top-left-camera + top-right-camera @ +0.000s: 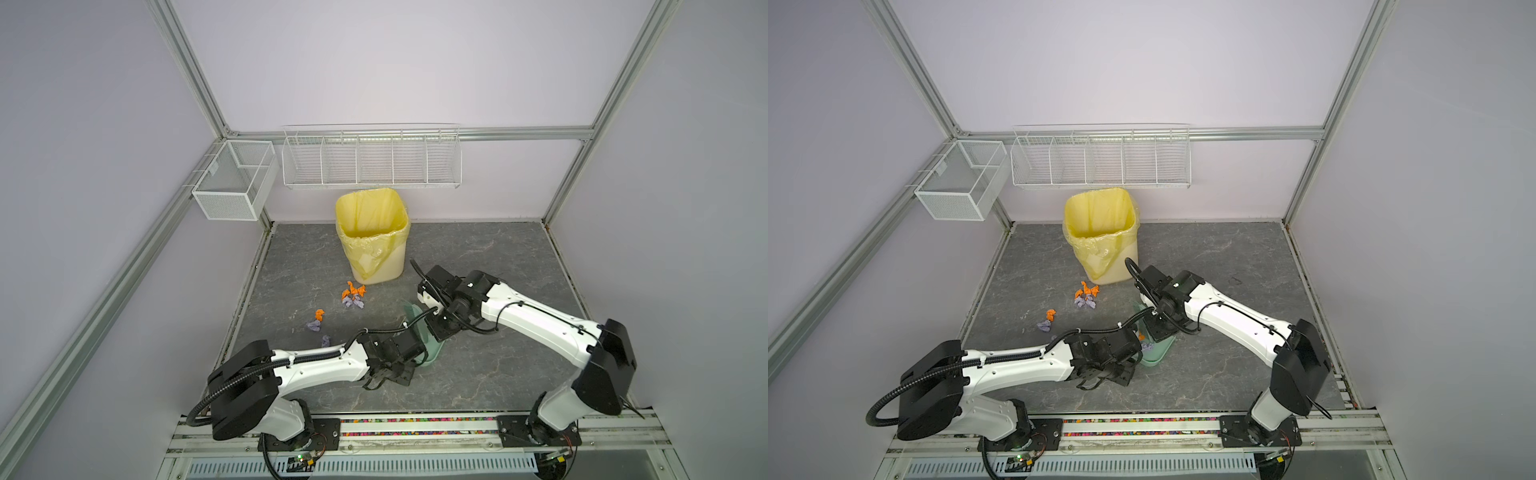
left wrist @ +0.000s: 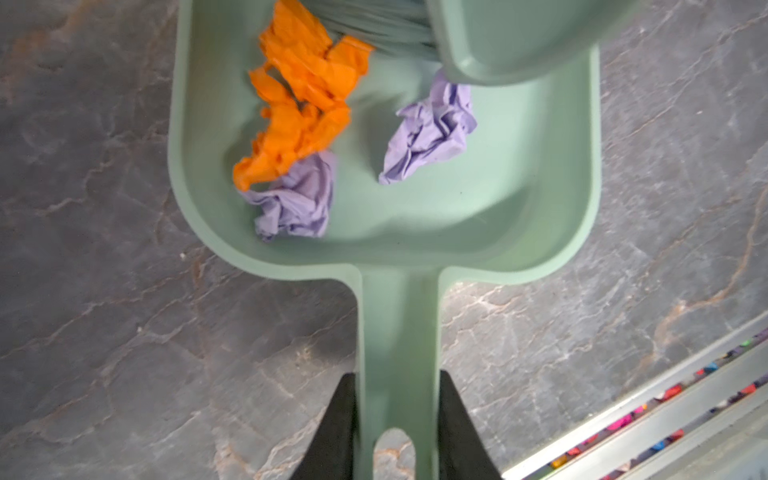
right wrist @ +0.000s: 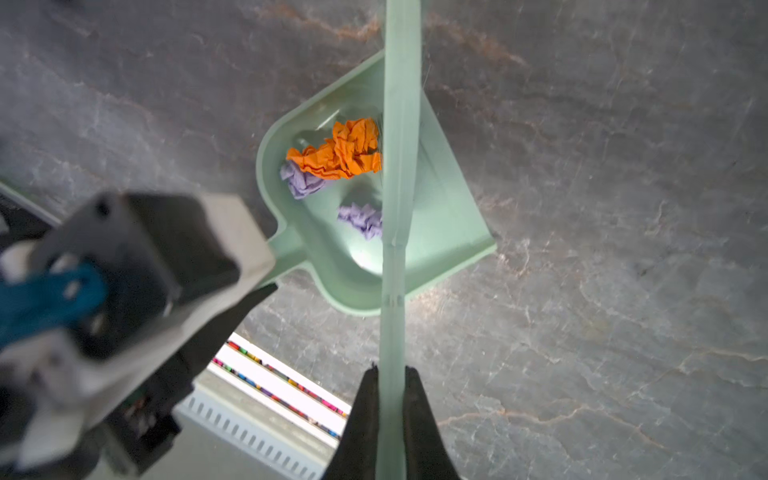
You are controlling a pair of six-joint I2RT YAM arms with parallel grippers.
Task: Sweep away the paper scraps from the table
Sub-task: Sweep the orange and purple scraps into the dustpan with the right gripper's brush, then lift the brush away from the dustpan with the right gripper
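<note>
My left gripper [image 2: 398, 376] is shut on the handle of the mint-green dustpan [image 2: 457, 216], which lies flat on the table [image 1: 498, 353]. In the pan are two orange paper scraps [image 2: 303, 104] and two lilac ones [image 2: 432, 133] [image 2: 295, 199]. My right gripper [image 3: 392, 368] is shut on the thin handle of the green brush [image 3: 401, 166], whose head [image 2: 519, 37] hangs over the pan's mouth. More orange and lilac scraps [image 1: 353, 295] lie in a cluster near the bin. Three scraps lie further left [image 1: 319, 313] [image 1: 313, 326] [image 1: 325, 340].
A cream bin with a yellow liner [image 1: 372, 232] stands at the back middle of the table. Two white wire baskets [image 1: 372, 160] [image 1: 235, 178] hang on the walls. An aluminium rail [image 1: 415, 428] runs along the front edge, where both arm bases are fixed.
</note>
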